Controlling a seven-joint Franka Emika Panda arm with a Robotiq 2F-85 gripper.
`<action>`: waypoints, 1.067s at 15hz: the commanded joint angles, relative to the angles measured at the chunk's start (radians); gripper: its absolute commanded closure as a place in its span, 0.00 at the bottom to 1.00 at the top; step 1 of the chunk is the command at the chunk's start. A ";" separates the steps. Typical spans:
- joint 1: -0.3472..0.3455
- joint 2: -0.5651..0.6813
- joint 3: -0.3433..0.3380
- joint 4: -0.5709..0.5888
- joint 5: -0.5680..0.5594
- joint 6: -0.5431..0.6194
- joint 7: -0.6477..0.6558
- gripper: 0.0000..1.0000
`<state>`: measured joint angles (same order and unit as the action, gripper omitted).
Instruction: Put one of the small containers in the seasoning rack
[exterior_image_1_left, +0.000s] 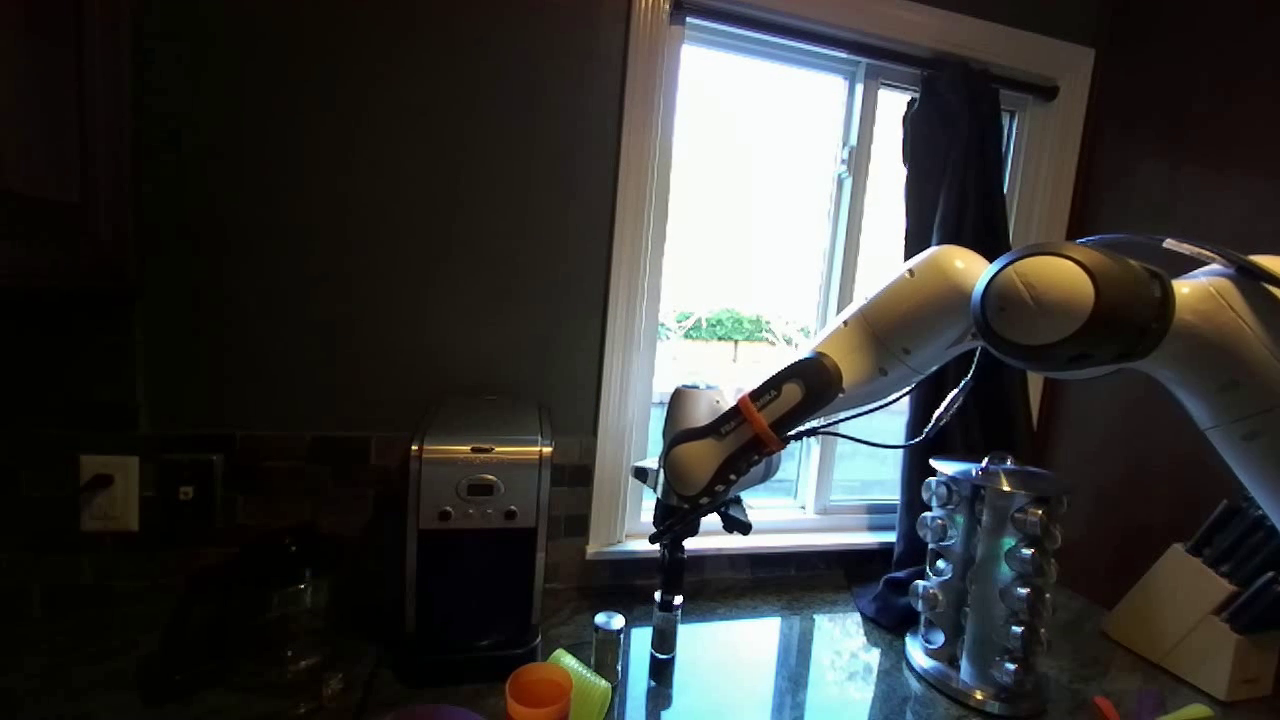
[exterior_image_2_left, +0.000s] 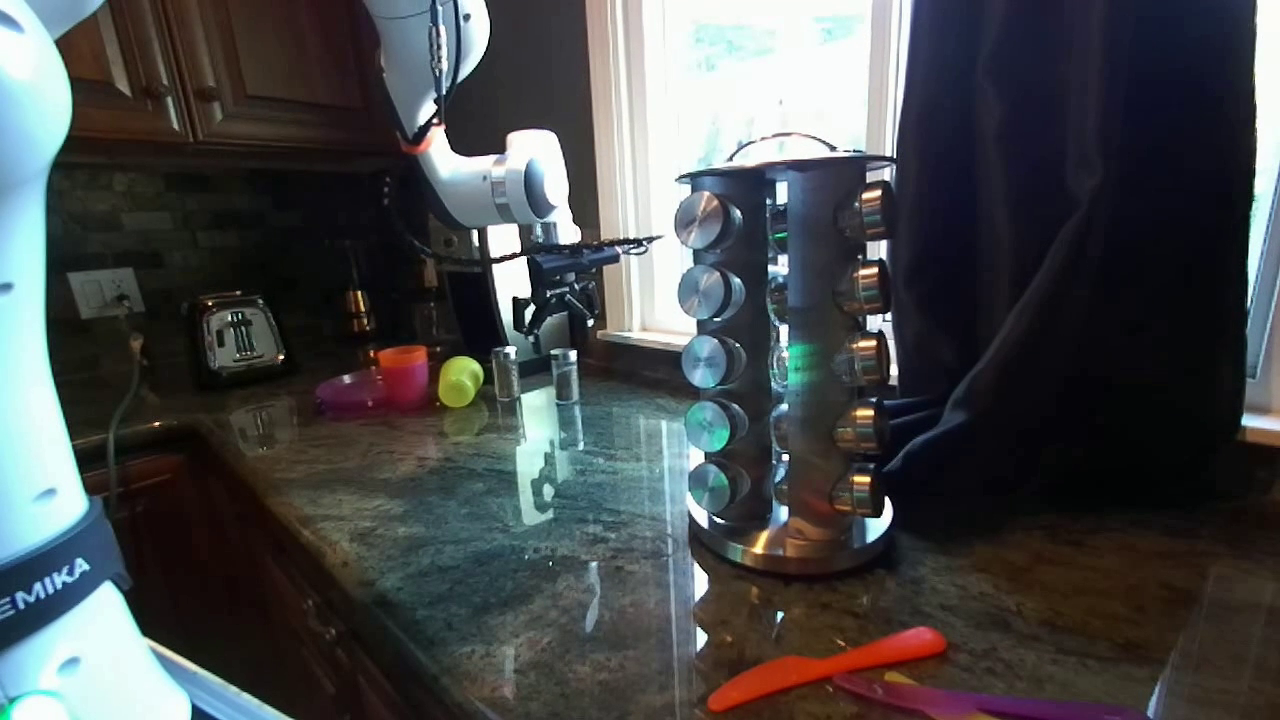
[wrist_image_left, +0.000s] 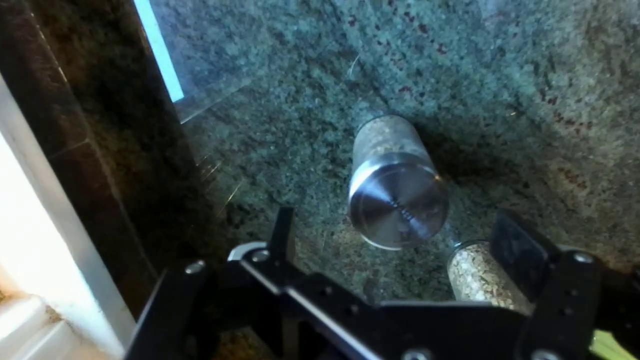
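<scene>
Two small containers with round metal caps stand upright on the counter. The nearer one in the wrist view (wrist_image_left: 392, 145) also shows in both exterior views (exterior_image_1_left: 665, 632) (exterior_image_2_left: 566, 382). Its twin (wrist_image_left: 480, 277) stands beside it near the green cup, also in both exterior views (exterior_image_1_left: 608, 650) (exterior_image_2_left: 507, 380); the right finger partly hides it in the wrist view. My gripper (wrist_image_left: 400, 240) is open and empty, pointing down just above the jars (exterior_image_2_left: 550, 325); the first jar's cap lies ahead of the gap between the fingers. The seasoning rack (exterior_image_2_left: 800, 370) (exterior_image_1_left: 985, 580) stands apart, several jars in its tiers.
An orange cup (exterior_image_1_left: 538, 692), green cup (exterior_image_1_left: 582, 685) and purple plate (exterior_image_2_left: 348, 392) lie beside the jars. A silver-and-black appliance (exterior_image_1_left: 480, 540) stands behind. A knife block (exterior_image_1_left: 1195, 620) is beyond the rack; plastic knives (exterior_image_2_left: 830, 668) lie before it. A dark curtain (exterior_image_2_left: 1050, 250) hangs behind it.
</scene>
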<state>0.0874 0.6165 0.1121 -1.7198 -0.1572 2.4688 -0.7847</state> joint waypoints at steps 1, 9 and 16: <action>-0.003 0.031 0.009 0.027 -0.027 -0.023 0.019 0.00; -0.005 0.037 0.010 0.029 -0.030 -0.047 0.023 0.42; 0.026 0.008 -0.019 0.027 -0.044 -0.081 0.137 0.75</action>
<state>0.0893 0.6421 0.1111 -1.7080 -0.1677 2.4522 -0.7436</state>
